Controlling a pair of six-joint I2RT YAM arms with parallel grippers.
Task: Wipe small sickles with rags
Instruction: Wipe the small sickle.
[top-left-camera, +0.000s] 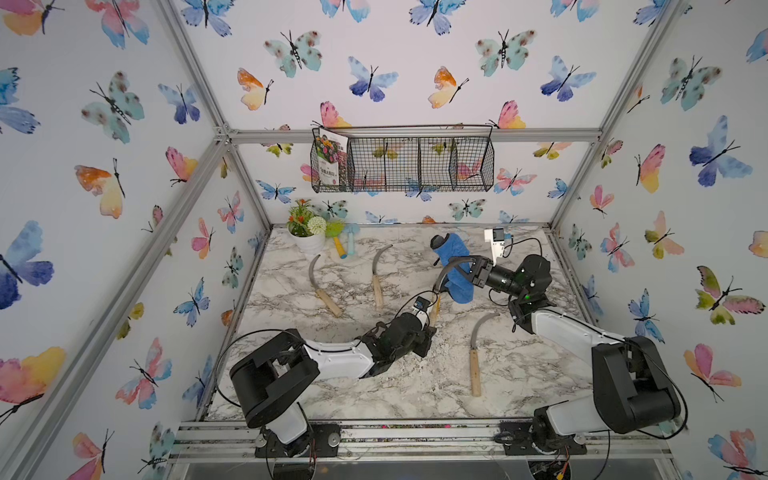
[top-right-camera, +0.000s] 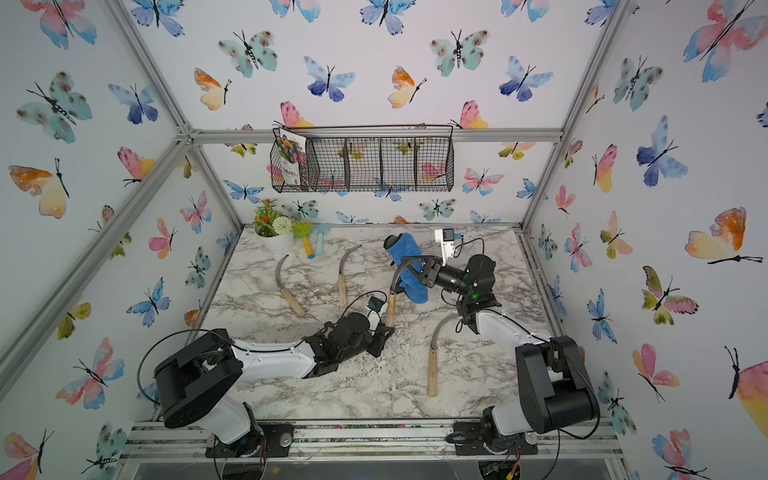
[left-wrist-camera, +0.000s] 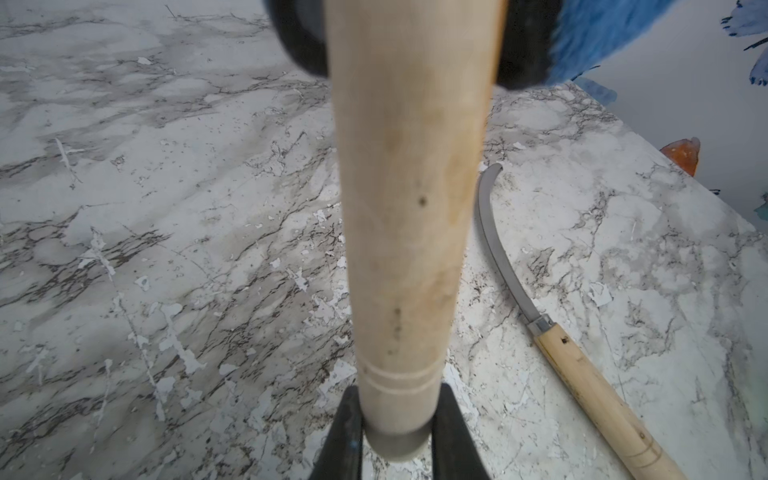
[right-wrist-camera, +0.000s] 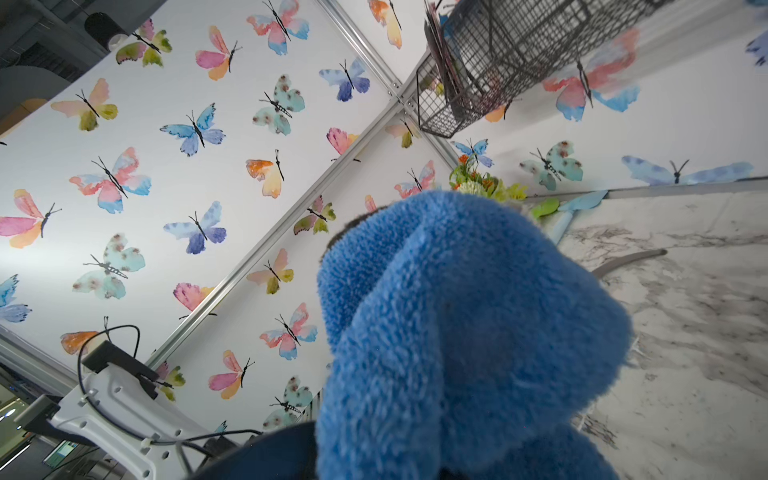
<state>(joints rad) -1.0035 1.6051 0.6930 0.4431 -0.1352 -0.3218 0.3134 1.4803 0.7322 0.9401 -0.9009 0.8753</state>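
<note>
Both top views look down on the whole table (top-left-camera: 415, 395); wrist cameras sit close (right seemingly tilted upward).

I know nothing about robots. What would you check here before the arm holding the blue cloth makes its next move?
1. Grip of the left tool on the handle end of the held sickle: shut on it, ok.
2. Grip of the right tool on the rag: shut on it, ok.
3. Contact between the rag and the blade: they overlap in both top views, but real pressure cannot tell.
4. The held sickle raised off the table: ok.
5. The three other sickles lying flat, away from the wiping spot: ok.
6. Whether the blade is clean: cannot tell.
</note>
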